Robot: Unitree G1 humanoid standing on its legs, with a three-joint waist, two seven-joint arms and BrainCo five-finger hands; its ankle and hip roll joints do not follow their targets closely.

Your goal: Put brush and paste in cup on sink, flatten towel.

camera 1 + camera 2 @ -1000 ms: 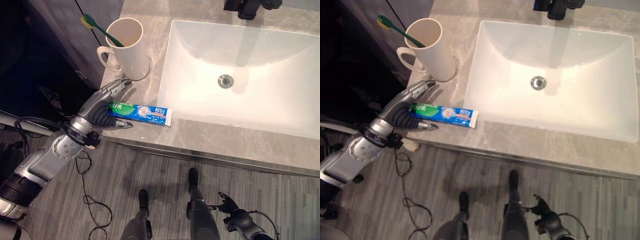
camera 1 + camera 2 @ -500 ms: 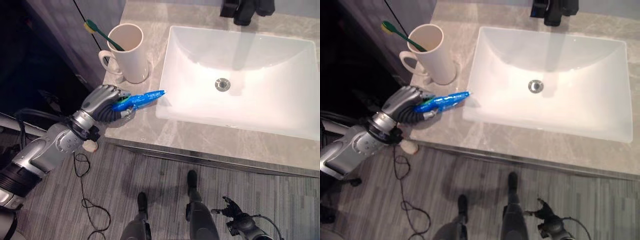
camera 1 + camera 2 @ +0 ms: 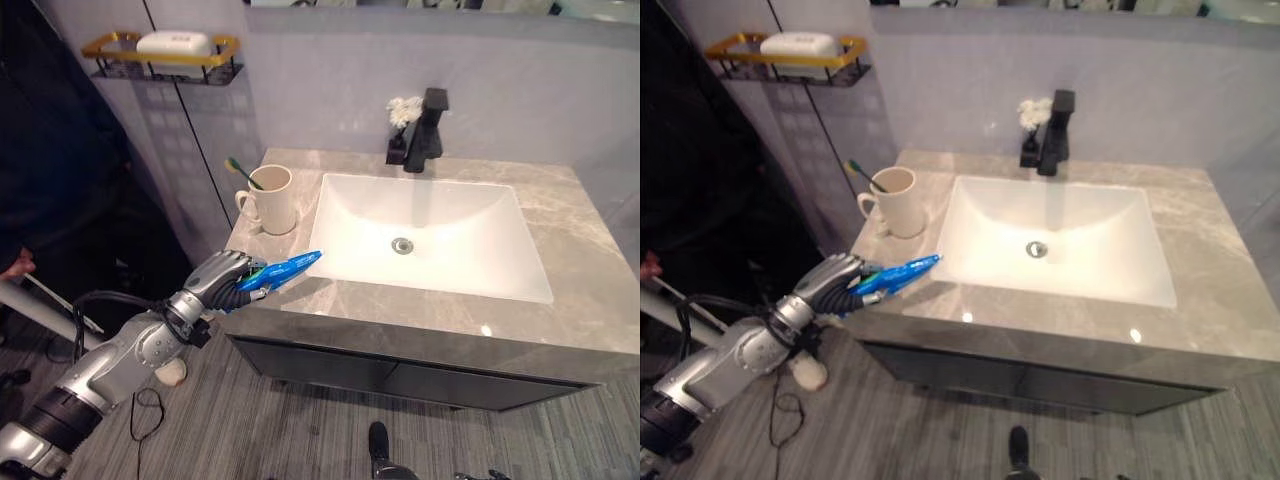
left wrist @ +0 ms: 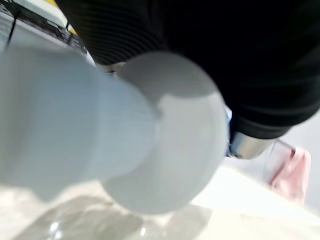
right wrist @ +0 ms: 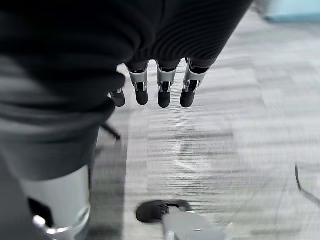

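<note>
My left hand point(image 3: 222, 275) is shut on the blue toothpaste tube point(image 3: 285, 270), held just above the counter's front left corner with its flat end towards the sink. In the left wrist view the tube's white cap point(image 4: 165, 135) sits close against the hand's dark cover. A cream cup point(image 3: 275, 200) stands on the counter left of the basin, with the green toothbrush point(image 3: 243, 172) leaning in it. A pink cloth point(image 4: 292, 170) shows far off in the left wrist view. My right hand point(image 5: 162, 85) hangs over the floor, fingers relaxed and holding nothing.
The white sink basin point(image 3: 470, 215) is set in a grey stone counter point(image 3: 590, 300), with a black faucet point(image 3: 430, 130) and a white flower point(image 3: 403, 110) behind it. A gold wall shelf point(image 3: 160, 50) holds soap. A person in dark clothes point(image 3: 50, 170) stands at the left.
My left hand closed round the tube lying on the counter and lifted it. The head camera has since risen, so the whole sink and wall have come into view.
</note>
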